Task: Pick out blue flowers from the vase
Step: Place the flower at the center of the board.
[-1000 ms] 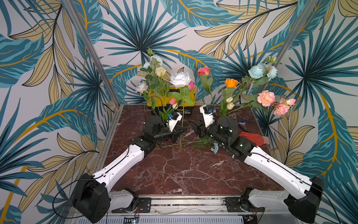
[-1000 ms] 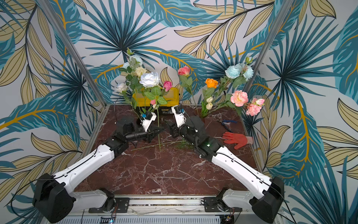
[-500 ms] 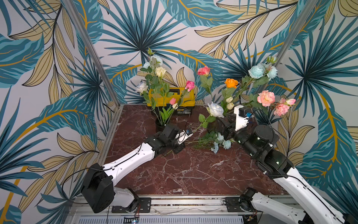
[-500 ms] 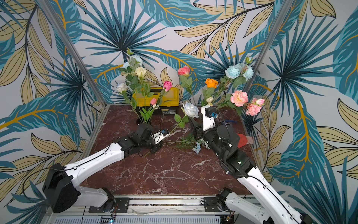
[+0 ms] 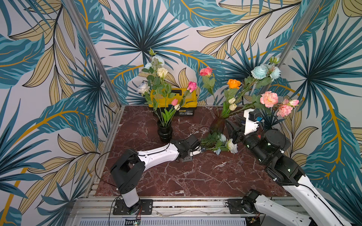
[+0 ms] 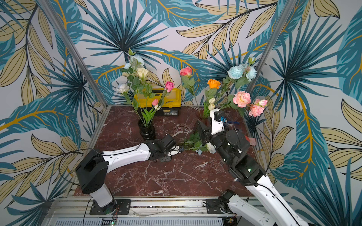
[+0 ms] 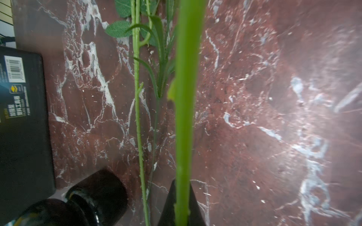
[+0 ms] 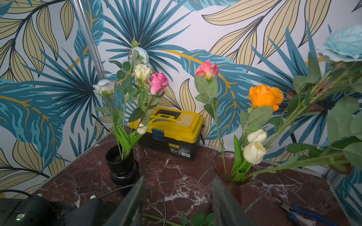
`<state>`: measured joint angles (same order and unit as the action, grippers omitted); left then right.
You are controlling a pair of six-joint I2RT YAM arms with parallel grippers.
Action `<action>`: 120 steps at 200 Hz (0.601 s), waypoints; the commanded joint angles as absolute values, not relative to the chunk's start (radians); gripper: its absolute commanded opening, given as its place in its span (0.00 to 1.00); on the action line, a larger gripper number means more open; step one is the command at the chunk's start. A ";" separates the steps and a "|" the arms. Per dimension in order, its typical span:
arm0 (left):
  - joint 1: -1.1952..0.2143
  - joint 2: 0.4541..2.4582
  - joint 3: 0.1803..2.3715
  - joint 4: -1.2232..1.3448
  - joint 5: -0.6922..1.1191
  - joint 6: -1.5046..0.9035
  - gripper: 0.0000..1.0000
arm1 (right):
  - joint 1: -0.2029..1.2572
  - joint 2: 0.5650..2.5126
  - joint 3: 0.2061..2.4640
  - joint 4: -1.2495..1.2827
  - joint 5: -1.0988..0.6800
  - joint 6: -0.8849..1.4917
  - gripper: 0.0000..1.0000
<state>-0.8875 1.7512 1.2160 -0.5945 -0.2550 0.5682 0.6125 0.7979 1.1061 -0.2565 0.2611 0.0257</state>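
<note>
Left wrist view: a green stem (image 7: 186, 97) is pinched by the left pincer (image 7: 182, 203), low over the surface (image 7: 254, 137). In a top view its bloom (image 5: 232, 146) is seen lying at 3 o'clock from that pincer, beside another picked blue flower (image 5: 223, 138). The laying-down step is judged in hand; release is called for next. The right pincer (image 8: 179, 195) is spread and empty. At 1 o'clock above the red vase (image 5: 218, 122), aqua blooms (image 5: 259, 71) are left.

a yellow toolbox (image 8: 176, 125) stands on the marble tabletop (image 5: 195, 176) against the leaf-patterned wall (image 5: 176, 29).
</note>
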 commanded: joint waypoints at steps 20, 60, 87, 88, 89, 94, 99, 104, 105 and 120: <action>-0.862 1.823 1.322 -0.622 -0.304 0.663 0.00 | 0.590 0.810 1.074 -0.254 0.236 0.039 0.55; -0.821 1.903 1.364 -0.628 -0.260 0.665 0.00 | 0.562 0.838 1.066 -0.241 0.193 0.055 0.55; -0.799 1.923 1.377 -0.634 -0.213 0.639 0.00 | 0.534 0.853 1.063 -0.229 0.159 0.069 0.54; -0.797 1.924 1.377 -0.634 -0.212 0.640 0.00 | 0.533 0.854 1.065 -0.230 0.157 0.070 0.55; -0.797 1.925 1.378 -0.634 -0.214 0.640 0.00 | 0.532 0.854 1.065 -0.229 0.155 0.071 0.55; -0.795 1.931 1.379 -0.632 -0.213 0.641 0.00 | 0.526 0.858 1.063 -0.228 0.146 0.073 0.55; -0.793 1.938 1.380 -0.632 -0.213 0.644 0.00 | 0.523 0.863 1.063 -0.227 0.138 0.076 0.55; -0.790 1.946 1.383 -0.632 -0.215 0.646 0.00 | 0.519 0.868 1.063 -0.227 0.131 0.078 0.55; -0.789 1.946 1.383 -0.632 -0.215 0.646 0.00 | 0.517 0.869 1.063 -0.228 0.130 0.078 0.55; -0.775 1.963 1.394 -0.632 -0.207 0.642 0.00 | 0.506 0.880 1.063 -0.189 0.109 0.085 0.55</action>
<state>-0.7891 1.9427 1.3518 -0.6262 -0.2405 0.6468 0.5217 0.8646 1.0882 -0.2554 0.1612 0.0593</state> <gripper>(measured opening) 0.067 0.546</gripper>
